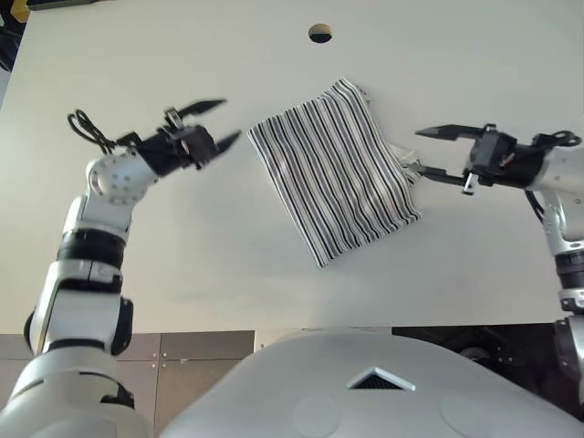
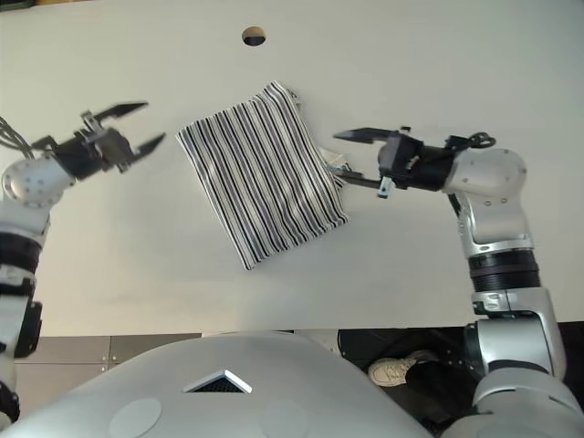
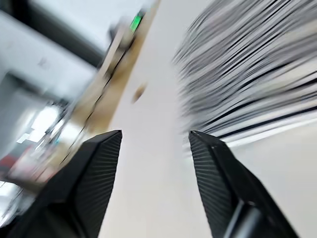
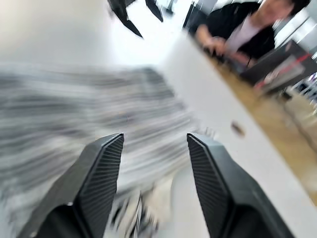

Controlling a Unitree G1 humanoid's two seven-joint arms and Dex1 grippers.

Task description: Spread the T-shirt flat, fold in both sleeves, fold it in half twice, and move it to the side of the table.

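The folded striped T-shirt (image 1: 333, 169) lay as a tilted rectangle on the white table (image 1: 137, 265), about midway between its far and near edges, below a small round hole (image 1: 319, 34). The left gripper (image 1: 231, 119) hung wide open and empty just beside the shirt's left corner. The right gripper (image 1: 420, 151), also spread wide and gripping nothing, sat at the shirt's right edge; contact could not be told.
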